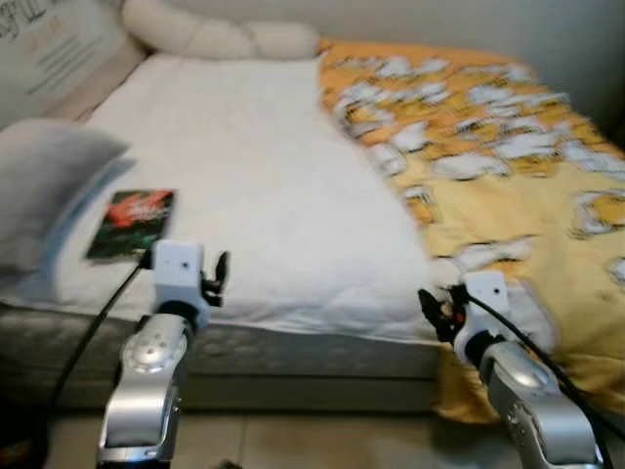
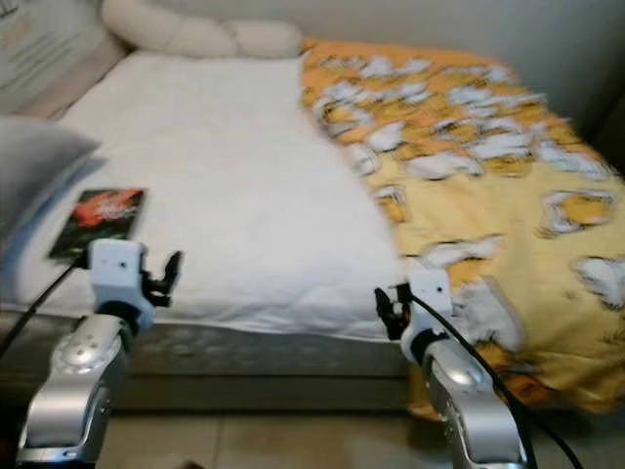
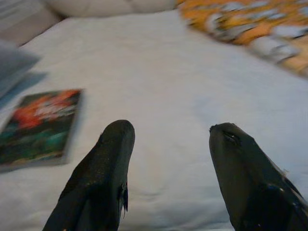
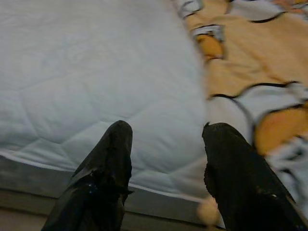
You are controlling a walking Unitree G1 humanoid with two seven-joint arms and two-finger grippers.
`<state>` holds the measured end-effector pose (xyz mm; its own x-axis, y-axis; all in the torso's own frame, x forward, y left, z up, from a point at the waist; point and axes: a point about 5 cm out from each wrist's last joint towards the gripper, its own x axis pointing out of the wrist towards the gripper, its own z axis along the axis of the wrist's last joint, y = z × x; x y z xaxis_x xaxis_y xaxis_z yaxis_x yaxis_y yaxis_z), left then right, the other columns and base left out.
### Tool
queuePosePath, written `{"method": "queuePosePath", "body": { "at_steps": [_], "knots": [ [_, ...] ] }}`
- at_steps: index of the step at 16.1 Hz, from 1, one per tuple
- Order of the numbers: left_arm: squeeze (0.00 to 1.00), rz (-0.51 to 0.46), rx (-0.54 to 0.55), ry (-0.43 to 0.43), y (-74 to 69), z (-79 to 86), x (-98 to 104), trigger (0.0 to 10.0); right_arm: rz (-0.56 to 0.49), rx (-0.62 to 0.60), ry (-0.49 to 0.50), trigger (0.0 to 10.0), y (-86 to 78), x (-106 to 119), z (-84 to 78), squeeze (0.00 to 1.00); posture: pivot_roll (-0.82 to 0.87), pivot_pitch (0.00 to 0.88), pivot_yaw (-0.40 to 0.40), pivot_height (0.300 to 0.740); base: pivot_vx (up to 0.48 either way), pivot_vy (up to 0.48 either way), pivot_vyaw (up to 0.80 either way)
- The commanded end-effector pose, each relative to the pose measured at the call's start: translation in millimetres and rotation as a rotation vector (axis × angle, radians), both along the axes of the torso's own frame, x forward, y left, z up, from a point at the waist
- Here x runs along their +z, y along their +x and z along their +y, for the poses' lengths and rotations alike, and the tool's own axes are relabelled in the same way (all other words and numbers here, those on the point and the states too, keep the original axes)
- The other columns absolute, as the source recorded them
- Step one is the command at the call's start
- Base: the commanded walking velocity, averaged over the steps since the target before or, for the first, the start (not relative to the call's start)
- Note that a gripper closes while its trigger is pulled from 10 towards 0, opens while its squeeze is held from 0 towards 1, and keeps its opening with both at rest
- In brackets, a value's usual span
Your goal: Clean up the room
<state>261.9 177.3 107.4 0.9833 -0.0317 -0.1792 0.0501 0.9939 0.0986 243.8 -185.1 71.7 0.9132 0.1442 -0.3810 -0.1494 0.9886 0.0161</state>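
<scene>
A bed with a white quilted mattress cover [image 1: 254, 186] lies in front of me. A yellow blanket [image 1: 508, 166] with a white cartoon pattern is bunched over its right half. A dark book [image 1: 132, 223] with a red and green cover lies near the left front edge, beside a grey pillow [image 1: 44, 181]. My left gripper [image 1: 220, 274] hovers open at the bed's front edge, just right of the book [image 3: 41, 122]. My right gripper [image 1: 430, 308] is open at the front edge, where the blanket [image 4: 255, 72] meets the white cover [image 4: 96, 72].
White pillows [image 1: 220, 34] lie along the head of the bed by the wall. A printed cushion [image 1: 54, 49] leans at the far left. The mattress side [image 1: 312, 357] and a tiled floor [image 1: 322, 440] are below my arms.
</scene>
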Motion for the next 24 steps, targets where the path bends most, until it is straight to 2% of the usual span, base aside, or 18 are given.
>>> {"method": "queuePosePath", "body": {
  "at_steps": [1,4,7,11,18,22,24],
  "knots": [
    [0.00,0.000,0.006,0.008,-1.3,5.5,0.7,10.0,-0.020,0.009,0.010,10.0,2.7,4.7,5.2,0.00,0.03,0.000,-0.005,0.740,0.000,0.000,0.00],
    [0.00,-0.003,-0.047,0.012,0.1,1.3,1.7,10.0,-0.022,0.010,0.015,10.0,3.7,5.5,6.9,0.00,0.03,0.000,-0.005,0.740,0.000,0.000,0.00],
    [0.00,-0.020,-0.057,-0.022,0.2,0.6,4.1,10.0,-0.014,0.011,0.022,10.0,6.0,4.6,9.7,0.00,0.03,0.000,-0.005,0.740,0.000,0.000,0.00],
    [0.00,-0.017,-0.058,-0.037,0.1,1.9,3.9,10.0,-0.012,0.031,0.020,10.0,11.5,5.3,14.7,0.00,0.04,0.000,-0.012,0.740,0.305,0.000,-0.44],
    [0.00,-0.010,-0.058,-0.041,-3.2,3.7,2.8,10.0,-0.010,0.058,0.012,10.0,14.9,5.4,17.1,0.00,0.05,0.000,-0.019,0.740,0.311,0.000,0.00],
    [0.00,-0.005,-0.075,-0.037,-3.1,3.7,3.1,10.0,0.007,0.045,0.020,10.0,16.1,3.4,17.5,0.00,0.05,0.000,-0.018,0.740,0.310,0.000,-0.66],
    [0.00,0.000,-0.080,-0.033,-3.1,4.5,2.6,10.0,0.009,0.035,0.015,10.0,16.5,2.9,17.0,0.00,0.05,0.000,-0.015,0.740,0.307,0.000,0.00]
  ]
}}
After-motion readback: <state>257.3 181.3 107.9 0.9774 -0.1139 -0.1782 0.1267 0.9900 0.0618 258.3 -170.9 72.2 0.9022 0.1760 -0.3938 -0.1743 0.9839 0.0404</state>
